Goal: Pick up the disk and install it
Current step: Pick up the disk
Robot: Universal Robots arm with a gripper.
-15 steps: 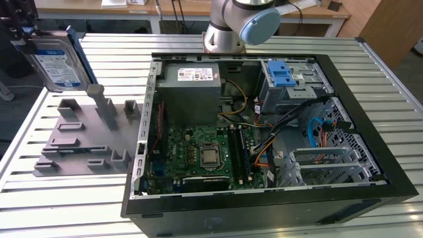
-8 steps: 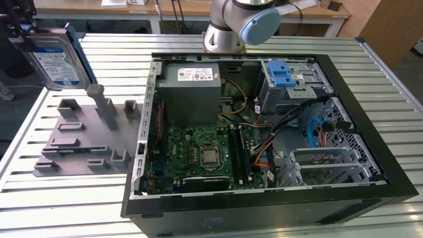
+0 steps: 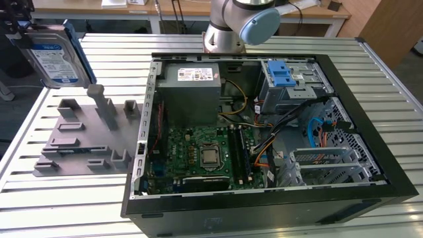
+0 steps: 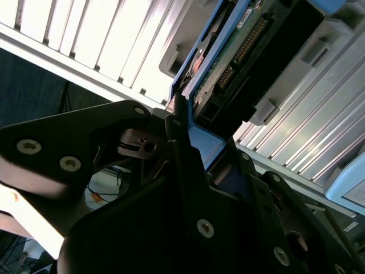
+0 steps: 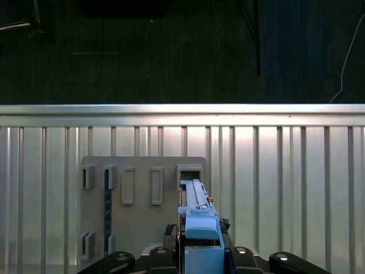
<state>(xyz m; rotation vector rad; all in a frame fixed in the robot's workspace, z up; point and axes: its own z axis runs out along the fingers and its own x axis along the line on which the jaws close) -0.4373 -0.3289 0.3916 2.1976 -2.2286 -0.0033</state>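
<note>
Robotics lab, workshop-style bench. Evidence: a slatted aluminium table with a robot arm base standing at its far edge in the exterior view; an opened desktop computer case and a grey fixture plate on it; wooden workbenches behind; dark carpet below.

A silver table of ribbed aluminium slats spreads across the exterior view under bright, even light. Behind it stands a light wooden workbench on pale legs, with a brown wooden panel at the exterior view's right. In the first wrist view, dark floor lies beyond the table's edge, and a thin pale cable crosses it.
</note>
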